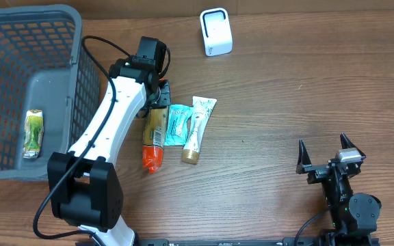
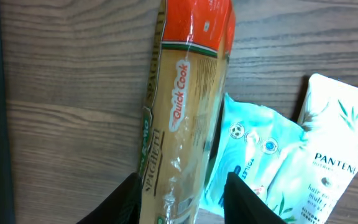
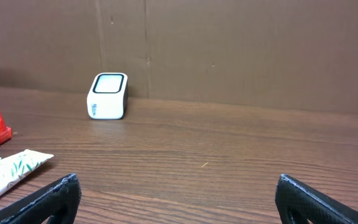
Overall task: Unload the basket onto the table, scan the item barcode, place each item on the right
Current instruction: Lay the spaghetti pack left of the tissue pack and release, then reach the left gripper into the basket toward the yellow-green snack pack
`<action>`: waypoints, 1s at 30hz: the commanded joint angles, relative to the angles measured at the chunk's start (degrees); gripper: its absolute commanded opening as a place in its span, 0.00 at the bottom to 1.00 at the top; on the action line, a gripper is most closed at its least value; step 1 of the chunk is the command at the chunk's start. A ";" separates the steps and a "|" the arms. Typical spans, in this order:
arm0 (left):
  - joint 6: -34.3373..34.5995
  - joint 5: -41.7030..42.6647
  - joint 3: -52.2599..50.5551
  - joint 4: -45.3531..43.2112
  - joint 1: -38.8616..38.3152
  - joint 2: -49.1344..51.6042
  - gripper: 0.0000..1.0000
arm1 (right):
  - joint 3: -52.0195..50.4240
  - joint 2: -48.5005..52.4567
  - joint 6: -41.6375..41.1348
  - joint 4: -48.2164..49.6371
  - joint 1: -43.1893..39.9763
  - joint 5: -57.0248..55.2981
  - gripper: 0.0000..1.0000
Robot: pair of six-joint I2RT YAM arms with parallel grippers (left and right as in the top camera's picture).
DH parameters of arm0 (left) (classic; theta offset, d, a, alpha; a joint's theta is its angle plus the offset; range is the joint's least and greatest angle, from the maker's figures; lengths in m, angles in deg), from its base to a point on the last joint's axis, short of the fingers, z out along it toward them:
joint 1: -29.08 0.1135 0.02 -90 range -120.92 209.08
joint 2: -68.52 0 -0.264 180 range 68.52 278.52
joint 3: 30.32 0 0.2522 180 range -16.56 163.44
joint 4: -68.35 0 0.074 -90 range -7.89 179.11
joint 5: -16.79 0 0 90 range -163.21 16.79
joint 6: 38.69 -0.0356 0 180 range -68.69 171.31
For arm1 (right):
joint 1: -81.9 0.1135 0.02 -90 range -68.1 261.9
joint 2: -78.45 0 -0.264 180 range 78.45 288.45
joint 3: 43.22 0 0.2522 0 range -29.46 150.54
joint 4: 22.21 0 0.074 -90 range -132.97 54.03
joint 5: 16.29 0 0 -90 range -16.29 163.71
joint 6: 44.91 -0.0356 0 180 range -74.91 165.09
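A long spaghetti pack (image 1: 154,133) (image 2: 185,106) with a red end lies flat on the wooden table. My left gripper (image 1: 157,104) (image 2: 182,186) hovers above its far end, open: the left finger is well above the pack's edge, while a gap shows between the pack and the right finger. The white barcode scanner (image 1: 216,32) (image 3: 107,95) stands at the back of the table, apart from both arms. My right gripper (image 1: 323,154) (image 3: 179,186) rests at the front right, open wide with nothing between its fingers.
A light-blue pouch (image 1: 177,124) (image 2: 247,155) and a white Pantene tube (image 1: 197,128) (image 2: 328,162) lie right beside the spaghetti. A grey basket (image 1: 26,12) at the left holds a green-and-yellow packet (image 1: 33,133). Cardboard walls off the back.
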 commanded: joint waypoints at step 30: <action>-6.40 8.39 41.11 26.01 49.31 -5.49 0.50 | -0.59 -0.31 0.04 0.31 -0.20 -0.17 1.00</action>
